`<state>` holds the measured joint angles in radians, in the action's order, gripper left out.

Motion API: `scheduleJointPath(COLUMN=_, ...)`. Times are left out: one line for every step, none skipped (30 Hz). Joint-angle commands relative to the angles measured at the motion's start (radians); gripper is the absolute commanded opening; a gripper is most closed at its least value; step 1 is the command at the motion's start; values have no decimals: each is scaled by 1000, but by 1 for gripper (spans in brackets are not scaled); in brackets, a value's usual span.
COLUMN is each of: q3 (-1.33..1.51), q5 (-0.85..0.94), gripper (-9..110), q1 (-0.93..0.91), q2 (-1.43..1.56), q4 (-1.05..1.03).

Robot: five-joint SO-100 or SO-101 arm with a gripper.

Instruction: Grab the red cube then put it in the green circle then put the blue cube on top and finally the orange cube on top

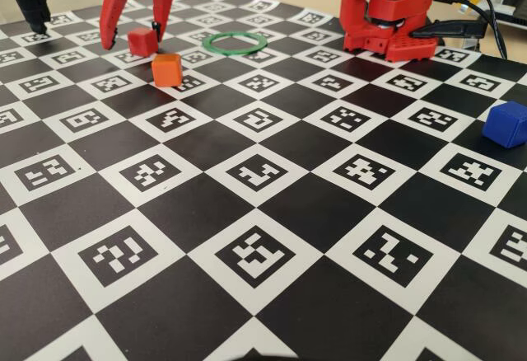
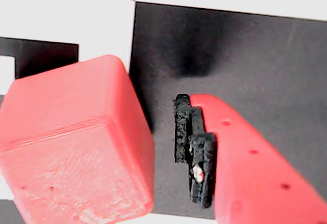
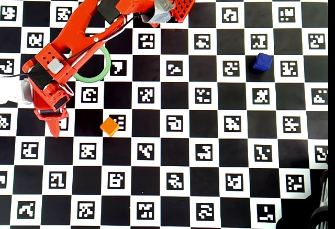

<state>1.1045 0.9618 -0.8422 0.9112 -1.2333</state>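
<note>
Fingers [image 1: 136,38] spread wide around the red cube [image 1: 142,41]
The cube sits on the bench [image 1: 272,213] between the two tips, ungripped; in the wrist view a gap shows between one padded finger [image 2: 196,152] and the cube

Even, bright indoor light is seen in all three views. In the fixed view, pale glare is spread across the glossy black-and-white checkered marker board [image 1: 272,213], and the far background is softly blurred. In the wrist view, the small matte red cube [image 2: 76,147] is rendered washed-out and slightly soft, and a diffuse shadow is cast on the black square behind it. The overhead view is sharp and evenly lit.
</note>
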Motion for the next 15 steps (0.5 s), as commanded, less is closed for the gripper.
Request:
scheduleJointPath(q3=-6, q5=51, gripper=44, q1=14, q2=32, q4=12)
scheduleJointPath(q3=-5, q5=69, gripper=44, q1=14, q2=32, q4=15)
scheduleJointPath(q3=0, q5=86, gripper=44, q1=14, q2=32, q4=20)
scheduleJointPath(q3=3, q5=106, gripper=44, q1=14, q2=34, q4=21)
scheduleJointPath(q3=8, q5=126, gripper=44, q1=15, q2=35, q4=25)
scheduleJointPath(q3=12, q5=143, gripper=44, q1=17, q2=37, q4=29)
scheduleJointPath(q3=15, q5=158, gripper=44, q1=18, q2=37, q4=34)
scheduleJointPath(q3=17, q5=173, gripper=44, q1=21, q2=37, q4=38)
scheduleJointPath(q3=18, q5=189, gripper=44, q1=23, q2=37, q4=44)
scheduleJointPath(q3=21, q5=201, gripper=44, q1=25, q2=37, q4=52)
scheduleJointPath(q3=23, q5=213, gripper=44, q1=28, q2=37, q4=61)
scheduleJointPath(q3=25, q5=227, gripper=44, q1=29, q2=37, q4=66)
scheduleJointPath(q3=26, q5=241, gripper=44, q1=31, q2=37, q4=67)
scheduleJointPath(q3=31, q5=256, gripper=44, q1=32, q2=38, q4=69)
scheduleJointPath(q3=35, q5=270, gripper=44, q1=32, q2=40, q4=77)
